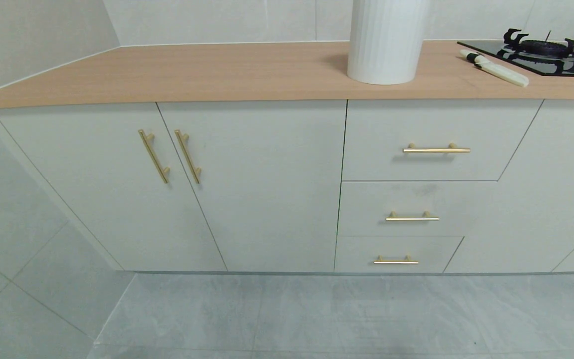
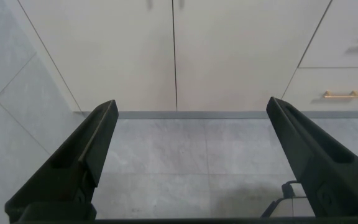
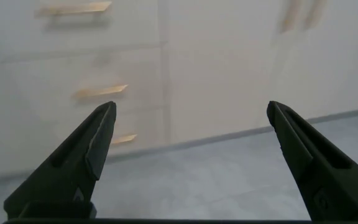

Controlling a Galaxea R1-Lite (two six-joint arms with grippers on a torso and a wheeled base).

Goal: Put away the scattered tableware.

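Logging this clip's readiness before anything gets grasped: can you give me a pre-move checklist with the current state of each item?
1. Left end effector open, empty: ok.
2. Right end effector open, empty: ok.
3. Knife located, lying on the countertop by the hob: ok.
4. Storage accessible: not ok; drawers and cabinet doors are shut.
5. End effectors at counter height: not ok; both face the lower cabinet fronts.
6. Room inside the white container: cannot tell.

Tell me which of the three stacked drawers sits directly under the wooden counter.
The top drawer, its gold handle highest of the three; the middle drawer and bottom drawer sit below it, nearer the floor.
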